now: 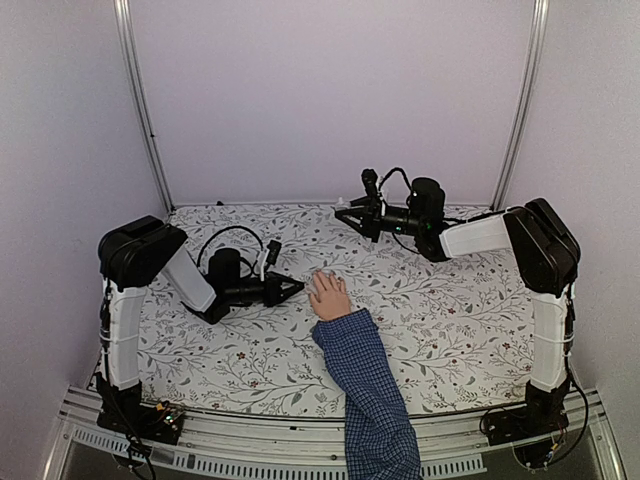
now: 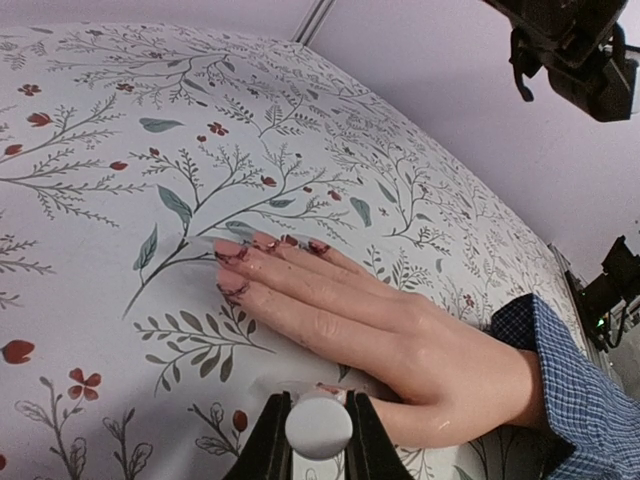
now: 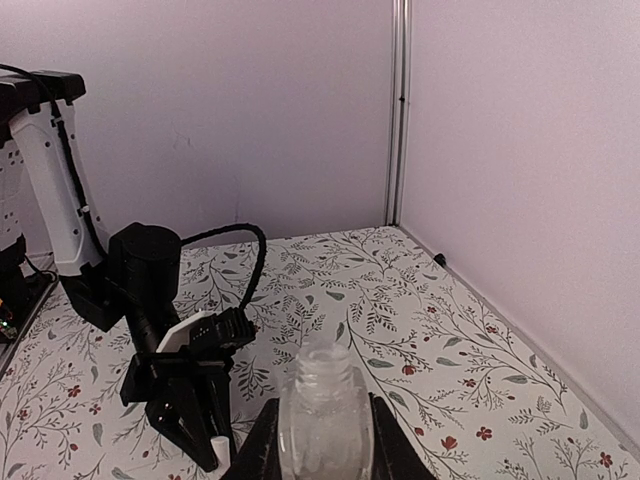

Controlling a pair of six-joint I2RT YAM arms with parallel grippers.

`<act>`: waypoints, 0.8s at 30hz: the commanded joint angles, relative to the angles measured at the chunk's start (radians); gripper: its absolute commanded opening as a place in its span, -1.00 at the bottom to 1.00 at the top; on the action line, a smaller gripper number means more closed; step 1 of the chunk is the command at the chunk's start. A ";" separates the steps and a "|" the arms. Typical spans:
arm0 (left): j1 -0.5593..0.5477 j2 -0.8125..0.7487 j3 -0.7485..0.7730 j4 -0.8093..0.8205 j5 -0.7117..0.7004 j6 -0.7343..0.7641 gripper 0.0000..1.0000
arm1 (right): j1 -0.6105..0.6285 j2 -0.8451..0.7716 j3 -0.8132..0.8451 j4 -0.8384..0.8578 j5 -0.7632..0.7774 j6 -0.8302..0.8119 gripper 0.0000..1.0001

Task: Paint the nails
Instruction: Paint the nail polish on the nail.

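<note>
Look at the left gripper (image 2: pixel 318 408): pinched tight on a small white round cap (image 2: pixel 318 430), most likely the top of the paint brush, with the brush tip hidden from view. Look at the right gripper (image 3: pixel 322 408) too: pressed onto a clear little bottle (image 3: pixel 322 380), held upright in the air, well apart from the hand (image 2: pixel 390 335). Find the hand lying flat on the flowery bench (image 2: pixel 110 130), just ahead of the left gripper, thumb side nearest. Find the nails (image 2: pixel 232 256) at the far ends of the fingers, ahead of the left gripper and off to the left side in the wrist view, showing patchy dark red marks. Guess the step in hand: brushing paint onto one nail at a time. Go slow. Reach forward past the knuckles and come down softly, letting only the brush tip touch. Start at the skin end of a nail and pull out to the free end in one smooth line. Stay inside the nail and away from the skin. Fill the bare spots between the red marks. Push lightly, never hard, to avoid bending the brush and smearing paint on a finger or on the bench. Lift straight up before moving to the next nail. Hold the bottle upright and steady to avoid a spill.
</note>
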 commanded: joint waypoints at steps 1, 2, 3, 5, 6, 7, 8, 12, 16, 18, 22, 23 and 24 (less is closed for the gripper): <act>0.003 0.024 0.019 -0.004 -0.001 0.018 -1.00 | 0.000 0.012 -0.006 0.008 0.006 -0.010 -1.00; 0.003 0.023 0.020 -0.004 -0.003 0.017 -1.00 | 0.000 0.012 -0.007 0.008 0.006 -0.010 -1.00; 0.003 0.024 0.021 -0.005 -0.004 0.017 -1.00 | 0.000 0.012 -0.006 0.008 0.006 -0.010 -1.00; 0.003 0.026 0.025 -0.007 -0.003 0.017 -1.00 | 0.000 0.012 -0.007 0.008 0.006 -0.010 -1.00; 0.003 0.025 0.026 -0.009 -0.004 0.018 -1.00 | 0.000 0.012 -0.007 0.008 0.006 -0.010 -1.00; 0.003 0.026 0.027 -0.009 -0.004 0.018 -1.00 | 0.000 0.010 -0.006 0.007 0.007 -0.010 -1.00; 0.003 0.028 0.028 -0.009 -0.003 0.018 -1.00 | 0.000 0.010 -0.007 0.006 0.006 -0.011 -1.00; 0.003 0.028 0.032 -0.014 -0.006 0.018 -1.00 | 0.000 0.010 -0.007 0.006 0.006 -0.010 -1.00; 0.003 0.031 0.033 -0.021 -0.004 0.018 -1.00 | 0.000 0.010 -0.007 0.006 0.007 -0.011 -1.00; 0.002 0.031 0.029 -0.018 -0.003 0.016 -1.00 | 0.000 0.010 -0.006 0.007 0.005 -0.010 -1.00; 0.003 0.029 0.025 -0.016 -0.007 0.017 -1.00 | 0.000 0.010 -0.007 0.007 0.006 -0.010 -1.00; 0.003 0.030 0.026 -0.017 -0.008 0.016 -1.00 | 0.000 0.010 -0.007 0.008 0.006 -0.011 -1.00; 0.003 0.032 0.027 -0.016 -0.007 0.015 -1.00 | 0.000 0.010 -0.007 0.009 0.006 -0.011 -1.00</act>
